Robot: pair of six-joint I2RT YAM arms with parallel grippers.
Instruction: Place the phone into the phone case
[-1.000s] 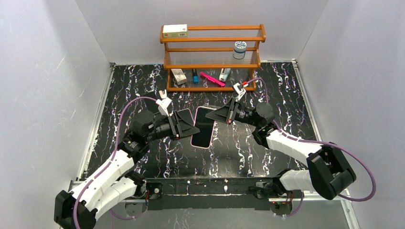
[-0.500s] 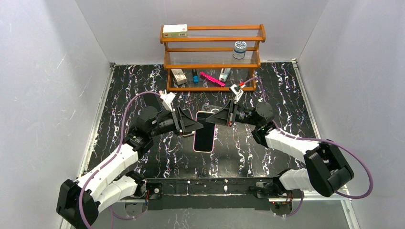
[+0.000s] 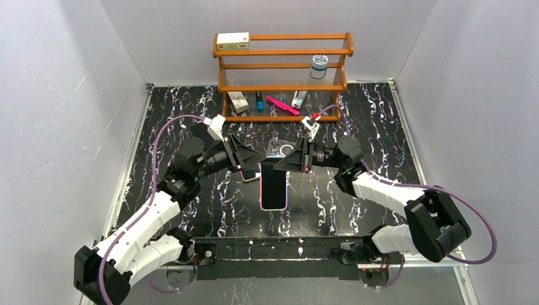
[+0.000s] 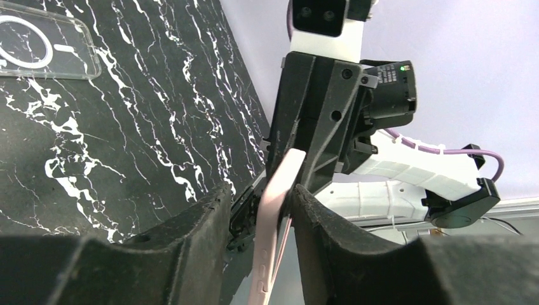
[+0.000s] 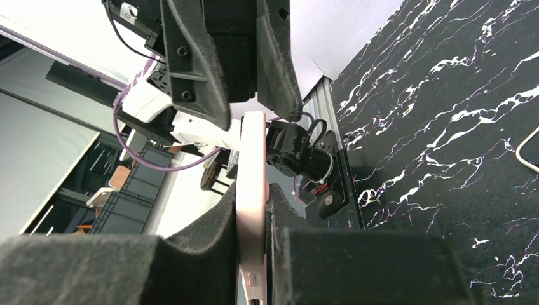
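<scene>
I am holding the right jaws pinched shut on the pink-rimmed phone [image 5: 253,190], clamping it across its thickness, so it is showing edge-on up the middle of the right wrist view. The left jaws are straddling the phone's far edge. In the left wrist view they are standing wider than the phone, one pad close against it and a gap showing on the other side, so I am reading them as parted and bearing no load.

In the top view the phone is sitting in the centre of the frame between the two wrists, screen towards the camera, its free end pointing to the bottom of the frame. I cannot tell from above how high it is off the worktop [image 3: 381,127].

The clear phone case [image 4: 44,38] is lying flat and empty in the upper left corner of the left wrist view. In the top view it is peeking out just above the phone, between the jaws.

I am judging this as a mid-air hand-over, with the seating not yet begun. The next move is calling for one arm to let go cleanly. The other will then be laying the phone flat over the case, squaring its corners to the rim and pressing one end in first.
</scene>
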